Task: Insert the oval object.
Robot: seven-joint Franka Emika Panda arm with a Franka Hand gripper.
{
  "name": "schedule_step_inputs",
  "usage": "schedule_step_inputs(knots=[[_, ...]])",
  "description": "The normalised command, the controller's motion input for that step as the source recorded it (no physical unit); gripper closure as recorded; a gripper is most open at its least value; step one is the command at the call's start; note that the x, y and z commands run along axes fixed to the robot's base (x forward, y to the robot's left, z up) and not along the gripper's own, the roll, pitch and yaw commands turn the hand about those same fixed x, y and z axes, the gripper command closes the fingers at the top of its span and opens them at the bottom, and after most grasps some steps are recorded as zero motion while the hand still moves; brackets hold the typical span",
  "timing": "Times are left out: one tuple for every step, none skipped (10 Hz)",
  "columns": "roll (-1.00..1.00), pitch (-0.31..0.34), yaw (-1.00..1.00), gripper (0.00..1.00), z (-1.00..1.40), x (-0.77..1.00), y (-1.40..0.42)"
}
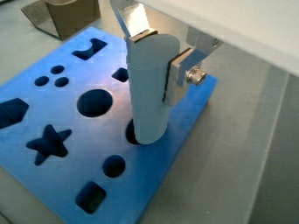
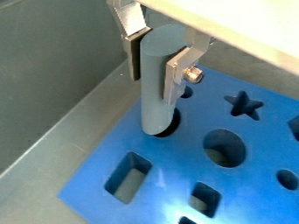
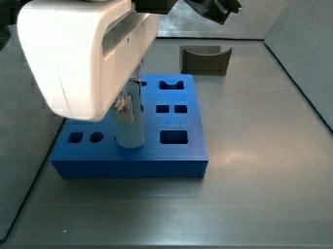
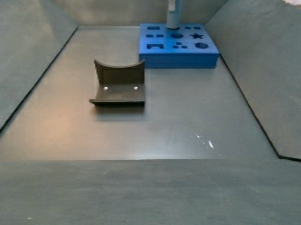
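Note:
The oval object (image 1: pixel 149 87) is a pale grey upright peg. My gripper (image 1: pixel 158 54) is shut on its upper part, silver fingers (image 1: pixel 179 74) on both sides. Its lower end is partly over a hole of the blue block (image 1: pixel 70 131), near the block's edge. It shows the same way in both wrist views, with the peg (image 2: pixel 159 83) reaching down toward the hole of the block (image 2: pixel 233 179) from my gripper (image 2: pixel 160 54). In a side view the peg (image 3: pixel 128 128) stands on the block (image 3: pixel 130 156) under the white arm. In a side view the peg (image 4: pixel 172 15) rises from the far block (image 4: pixel 178 46).
The blue block has several other shaped holes, among them a star (image 1: pixel 48 143) and a round one (image 1: pixel 96 103). A brown block with a curved notch (image 4: pixel 118 83) lies on the grey floor, also in a side view (image 3: pixel 205 60). Grey walls enclose the floor.

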Motion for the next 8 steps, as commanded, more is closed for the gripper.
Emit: schedule_step_inputs(knots=[[0.08,-0.079,-0.02,1.0,-0.31,-0.2,0.11],[0.0,-0.134,0.0,1.0,-0.46,-0.31,0.03],[-0.02,-0.151,0.08,1.0,-0.51,-0.33,0.0],[0.0,-0.117,0.05,1.0,-0.67,0.0,0.0],[0.05,-0.04,0.0,1.0,-0.65,0.2,0.0],[0.12,0.0,-0.01,1.0,-0.54,0.17,0.0],[0.17,0.0,0.0,1.0,-0.45,0.06,0.0],[0.29,-0.014,0.0,1.0,-0.48,0.0,-0.04]])
